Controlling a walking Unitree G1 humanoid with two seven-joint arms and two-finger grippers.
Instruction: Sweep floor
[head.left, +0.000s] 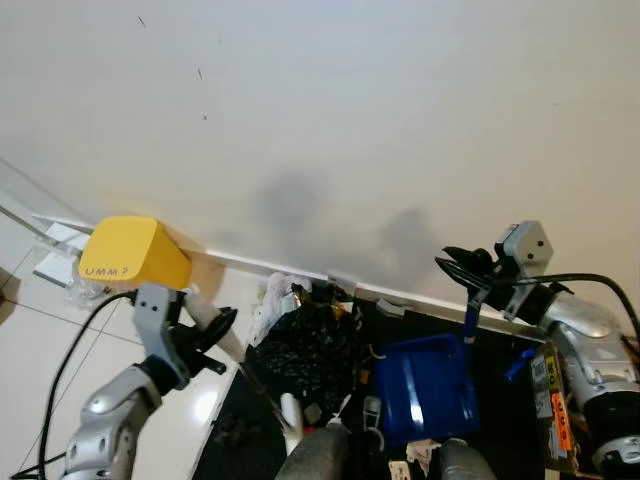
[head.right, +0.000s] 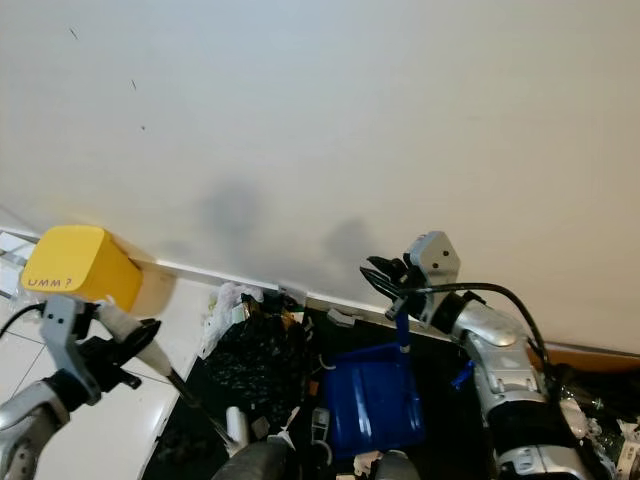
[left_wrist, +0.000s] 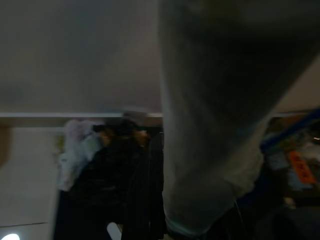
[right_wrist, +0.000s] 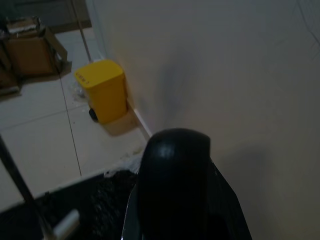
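Left tool (head.left: 205, 335) is clamped on the broom handle (head.left: 215, 325), right tool (head.left: 470, 275) grips the blue dustpan (head.left: 425, 385) handle. Rubbish pile (head.left: 305, 335) sits against the wall (dustpan just beside it), so short strokes toward the pan.

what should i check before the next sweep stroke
1. Left gripper holds the broom handle: ok.
2. Right gripper holds the blue dustpan by its handle: ok.
3. Dustpan sits low beside the rubbish pile: ok.
4. Pile lies against the wall, so room for the stroke is tight: not ok.
5. Yellow bin stands clear on the left: ok.
6. Broom head position: cannot tell.
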